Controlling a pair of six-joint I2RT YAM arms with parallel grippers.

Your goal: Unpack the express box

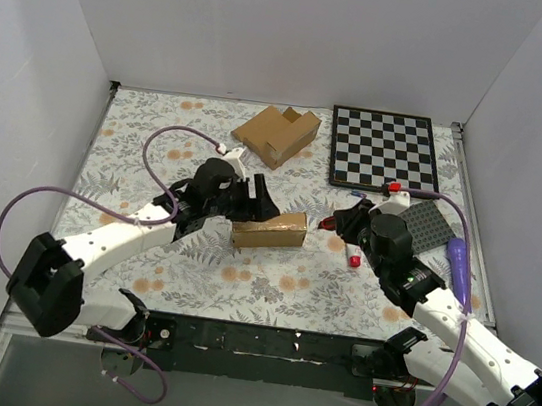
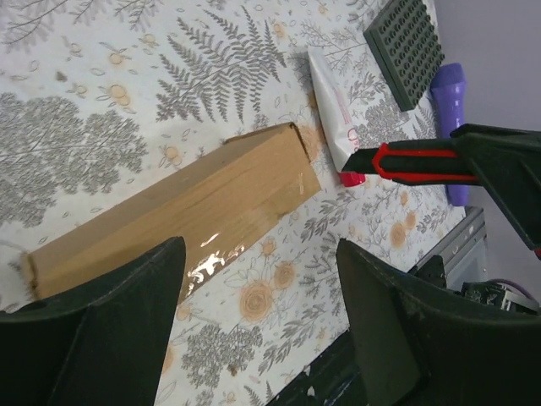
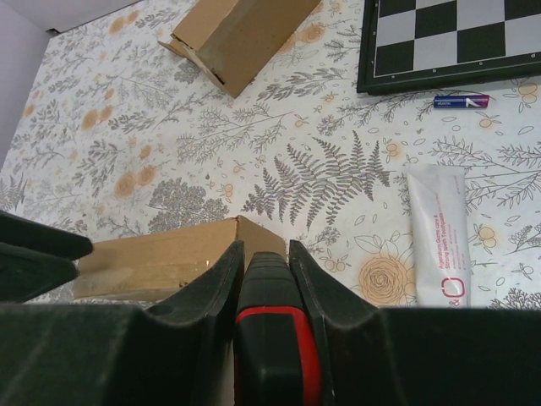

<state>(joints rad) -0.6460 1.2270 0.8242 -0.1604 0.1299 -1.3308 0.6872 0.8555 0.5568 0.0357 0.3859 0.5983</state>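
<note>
The floral table (image 1: 269, 286) holds a notched box (image 1: 277, 133) toward the back. Well apart from it, near the middle, the box (image 1: 269, 230) lies flat with its length running left to right. It is plain brown cardboard. I judge it light, fairly stiff along its edges, and easy to dent on the broad faces. On the smooth cloth it would likely skid if pushed from one end. So it wants pinning across its short width, on the two long walls near the left end, with the seam left free. The left gripper (image 2: 258, 245) hangs over that left part with its jaws spread wide, and the box runs slantwise under the gap between them. I cannot tell whether either finger touches the cardboard. The right gripper (image 3: 264, 264) is clamped on a red-and-black knife (image 2: 418, 162). The knife's nose points at the box's right end and sits just beside it, not touching. Whether a blade is out is too small to tell. A white tube (image 2: 332, 118) lies near the knife's nose, close to the same end of the box. Glossy tape (image 2: 207, 260) catches the light along one long face. It is the slick, thin line a cut would have to follow, and the cut should be shallow in case the contents lie close beneath.
</note>
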